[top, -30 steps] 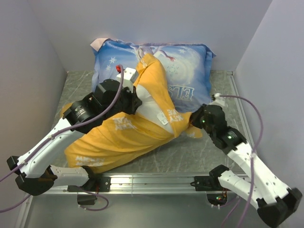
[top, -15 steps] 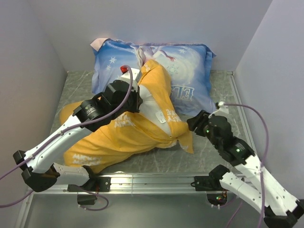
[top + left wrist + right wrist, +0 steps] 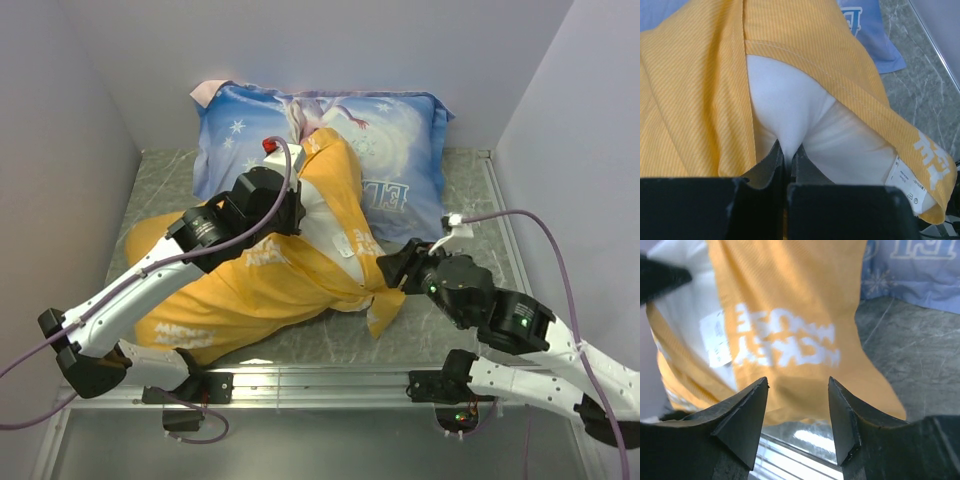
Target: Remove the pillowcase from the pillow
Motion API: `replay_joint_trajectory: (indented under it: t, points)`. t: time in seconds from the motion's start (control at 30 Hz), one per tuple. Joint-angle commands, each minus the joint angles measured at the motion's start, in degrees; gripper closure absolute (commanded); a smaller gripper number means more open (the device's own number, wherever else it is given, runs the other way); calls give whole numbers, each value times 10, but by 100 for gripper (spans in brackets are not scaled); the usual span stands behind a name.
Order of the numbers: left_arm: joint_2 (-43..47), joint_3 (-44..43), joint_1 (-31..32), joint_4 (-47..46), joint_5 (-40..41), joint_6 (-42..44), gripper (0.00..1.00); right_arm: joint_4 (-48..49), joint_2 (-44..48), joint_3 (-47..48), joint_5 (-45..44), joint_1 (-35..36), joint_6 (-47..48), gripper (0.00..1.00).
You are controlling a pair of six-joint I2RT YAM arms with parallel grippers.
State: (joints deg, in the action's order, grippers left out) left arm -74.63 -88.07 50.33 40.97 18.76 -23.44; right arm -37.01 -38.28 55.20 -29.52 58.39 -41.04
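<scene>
The yellow-orange pillowcase (image 3: 250,280) lies bunched across the middle and left of the table, its white lettering showing (image 3: 785,342). The white pillow (image 3: 325,225) bulges out of its open side, tag visible (image 3: 905,181). My left gripper (image 3: 290,208) is shut on a pinch of the white pillow (image 3: 805,115), with the pillowcase edge (image 3: 695,90) draped beside it. My right gripper (image 3: 387,270) stands open (image 3: 797,385) just short of the pillowcase's loose corner flap (image 3: 385,308), holding nothing.
A blue Elsa-printed pillow (image 3: 400,150) leans against the back wall behind the yellow fabric. Grey marbled table surface (image 3: 910,355) shows to the right. A metal rail (image 3: 330,382) runs along the near edge, and walls close in on both sides.
My right gripper has opened, let go of the pillowcase corner and risen; the flap now hangs loose. My left gripper has stayed nearly in place with the pillow.
</scene>
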Motion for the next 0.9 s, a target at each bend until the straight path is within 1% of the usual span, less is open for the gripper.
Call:
replay_joint_trajectory:
  t: [0.0,0.03,0.07,0.2,0.27,0.33,0.37,0.4,0.43,0.47,0.5,0.53,0.57,0.6,0.67,0.7,0.77,0.8,0.83,0.87]
  points:
    - [1,-22,-8,-12,29,2,100,-39,-53,52,-98,60,-8,41]
    - [-2,-22,-8,-13,29,2,100,-48,-64,61,-112,87,-14,40]
    - [-3,-22,-8,-13,28,2,100,-58,-74,70,-139,100,-18,39]
    - [-3,-20,-9,-14,26,2,100,-105,-135,117,-188,150,-33,36]
    - [-3,-19,-9,-13,28,2,100,-125,-154,133,-203,166,-53,36]
    - [0,-20,-10,-12,27,3,100,-141,-172,134,-209,168,-66,36]
    - [1,-20,-10,-12,26,3,100,-147,-175,134,-213,167,-72,37]
    - [3,-21,-10,-11,23,4,100,-167,-181,133,-221,168,-83,41]
    - [6,-21,-10,-12,22,4,100,-174,-180,132,-223,168,-99,50]
    - [9,-21,-10,-11,20,4,100,-176,-179,127,-223,161,-99,53]
    - [12,-21,-10,-10,16,4,100,-182,-175,126,-222,155,-104,61]
    - [16,-22,-10,-8,15,4,100,-187,-171,124,-222,147,-106,86]
    - [18,-22,-10,-6,15,5,100,-191,-167,120,-224,142,-110,93]
    - [19,-24,-10,-5,15,5,100,-201,-152,117,-225,123,-114,98]
    - [26,-23,-10,0,13,8,100,-199,-129,104,-221,99,-106,100]
    - [31,-20,-9,2,11,9,100,-185,-103,98,-203,65,-88,100]
    - [38,-18,-10,5,13,10,100,-165,-70,76,-179,23,-63,100]
    - [41,-17,-10,6,14,9,100,-153,-63,69,-170,6,-46,100]
    - [50,-16,-10,7,18,10,100,-150,-58,63,-160,-30,-41,100]
    - [54,-16,-9,10,24,11,100,-148,-53,51,-144,-44,-35,100]
